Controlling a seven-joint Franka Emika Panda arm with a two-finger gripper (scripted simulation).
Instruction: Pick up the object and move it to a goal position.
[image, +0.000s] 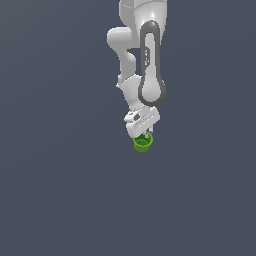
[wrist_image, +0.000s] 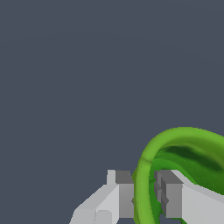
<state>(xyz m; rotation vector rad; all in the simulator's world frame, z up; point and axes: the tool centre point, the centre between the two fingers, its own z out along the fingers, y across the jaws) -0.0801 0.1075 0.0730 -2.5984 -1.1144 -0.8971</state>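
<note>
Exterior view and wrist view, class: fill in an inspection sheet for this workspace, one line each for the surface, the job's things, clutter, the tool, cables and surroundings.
Surface: plain dark grey-blue ground, no marks or edges seen.
Job's things: green cup, bright rim, darker hollow inside; directly under the arm's end in the exterior view. No goal marker seen.
Clutter: nothing seen.
Tool: tool straddles the cup's wall, one finger outside the rim, the other inside the hollow; both pads sit close against the wall, so it looks shut on the cup. Whether the cup is lifted cannot be told.
Cables: nothing seen.
Surroundings: only the white arm above; uniform background.
</note>
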